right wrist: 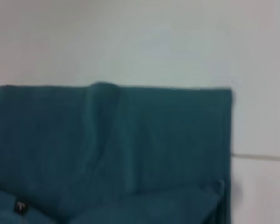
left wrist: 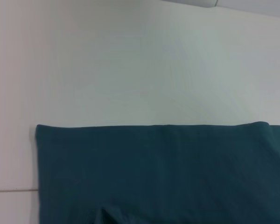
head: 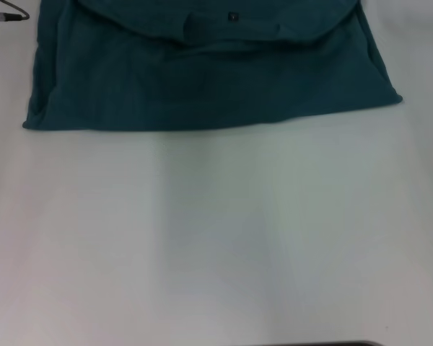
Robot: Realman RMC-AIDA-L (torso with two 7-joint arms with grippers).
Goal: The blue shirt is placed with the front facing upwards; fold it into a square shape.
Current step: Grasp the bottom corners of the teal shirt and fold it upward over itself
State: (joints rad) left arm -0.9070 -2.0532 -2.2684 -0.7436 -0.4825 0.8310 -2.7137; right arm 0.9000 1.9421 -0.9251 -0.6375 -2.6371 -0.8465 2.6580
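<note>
The blue shirt (head: 209, 72) lies at the far side of the white table, folded into a wide band with a straight near edge. A curved upper layer lies across its far part, and a small black neck label (head: 233, 16) shows there. No chest letters show. The shirt also fills the lower part of the left wrist view (left wrist: 163, 172) and of the right wrist view (right wrist: 112, 149), where the label (right wrist: 20, 206) shows too. Neither gripper is in any view.
The white table (head: 216, 238) stretches from the shirt to the near edge. A grey cable and metal part (head: 0, 13) sit at the far left corner. A dark strip (head: 325, 344) shows at the near edge.
</note>
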